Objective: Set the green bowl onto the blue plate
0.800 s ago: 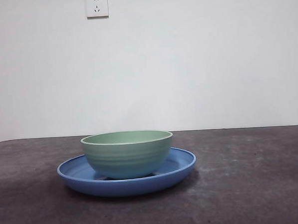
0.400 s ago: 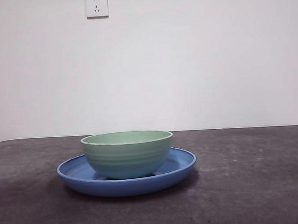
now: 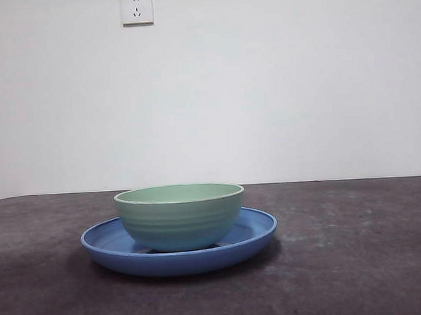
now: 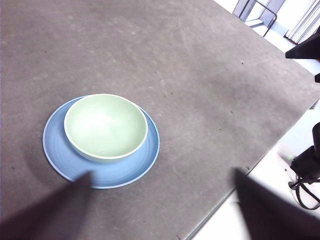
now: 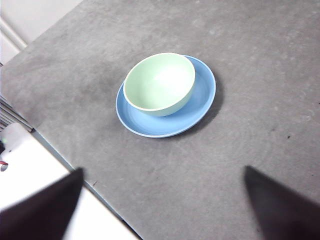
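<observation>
- Green bowl (image 3: 180,217) upright on blue plate (image 3: 260,232), off-centre.
- Left end effector (image 4: 162,200), right end effector (image 5: 162,197): jaws wide apart, empty, well clear of plate.

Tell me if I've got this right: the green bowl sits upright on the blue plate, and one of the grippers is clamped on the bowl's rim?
Not quite. The green bowl does sit upright on the blue plate, but no gripper is clamped on it. Both wrist views show the left gripper and right gripper open, well away from the bowl, and the front view shows no arm at all.
</observation>
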Robot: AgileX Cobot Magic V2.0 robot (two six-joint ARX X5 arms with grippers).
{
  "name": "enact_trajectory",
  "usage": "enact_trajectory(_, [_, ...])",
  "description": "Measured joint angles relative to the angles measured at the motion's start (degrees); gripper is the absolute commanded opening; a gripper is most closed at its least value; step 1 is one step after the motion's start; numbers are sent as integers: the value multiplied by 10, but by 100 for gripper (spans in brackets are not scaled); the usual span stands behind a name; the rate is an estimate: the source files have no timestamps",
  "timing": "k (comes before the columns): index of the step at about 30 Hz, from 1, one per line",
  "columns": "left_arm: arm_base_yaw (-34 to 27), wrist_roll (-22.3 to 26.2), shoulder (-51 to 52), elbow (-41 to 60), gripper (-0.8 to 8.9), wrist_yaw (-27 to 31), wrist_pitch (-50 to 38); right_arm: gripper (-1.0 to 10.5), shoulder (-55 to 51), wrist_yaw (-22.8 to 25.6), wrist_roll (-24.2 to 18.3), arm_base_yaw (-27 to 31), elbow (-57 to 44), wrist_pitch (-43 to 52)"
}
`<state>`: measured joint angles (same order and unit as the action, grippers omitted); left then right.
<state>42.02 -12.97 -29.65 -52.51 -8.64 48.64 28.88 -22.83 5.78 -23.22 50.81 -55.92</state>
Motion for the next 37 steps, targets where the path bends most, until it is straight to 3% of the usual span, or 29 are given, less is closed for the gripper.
enact_trajectory(1, [0, 0, 0, 0, 28, 0, 0, 10, 0, -5, 0, 0, 0, 0])
enact_trajectory(24, [-12, 0, 0, 0, 20, 0, 0, 41, 0, -11, 0, 0, 0, 29])
enact_trajectory(28, [-70, 3, 1, 6, 19, 0, -13, 41, 0, -11, 0, 0, 0, 29])
enact_trajectory(31, [-148, 23, 10, 40, 19, 0, -55, 42, 0, -11, 0, 0, 0, 29])
enact_trajectory(37, [-292, 112, 78, 196, 19, 0, -204, 41, 0, -11, 0, 0, 0, 30])
